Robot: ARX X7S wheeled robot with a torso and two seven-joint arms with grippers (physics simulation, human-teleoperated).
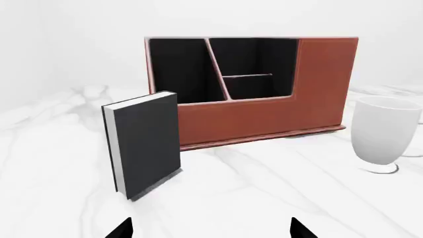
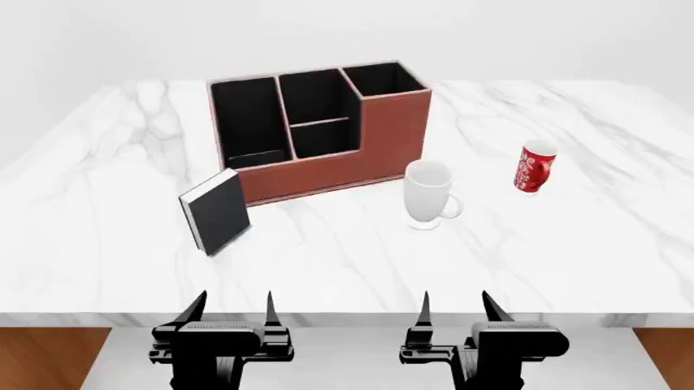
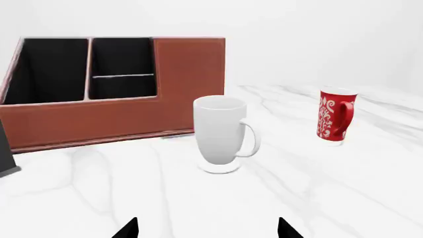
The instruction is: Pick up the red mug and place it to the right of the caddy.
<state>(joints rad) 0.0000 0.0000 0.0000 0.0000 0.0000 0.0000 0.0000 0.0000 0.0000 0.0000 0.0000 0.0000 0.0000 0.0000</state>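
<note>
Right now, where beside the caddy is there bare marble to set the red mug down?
Marble is bare between the caddy and the red mug, behind the white footed mug, and along the near edge before both open tools. The caddy's front is crowded: black book at its left corner, white mug at its right.

Wide open marble along the near edge of the desk [image 2: 564, 268], nothing between it and the objects. The white footed mug [image 2: 428, 193] stands mid-desk, just off the caddy [image 2: 325, 130], well apart from the red mug [image 2: 535, 168] toward the right edge. The black book [image 2: 217, 211] stands upright nearer the left edge, crowding the caddy's front.
</note>
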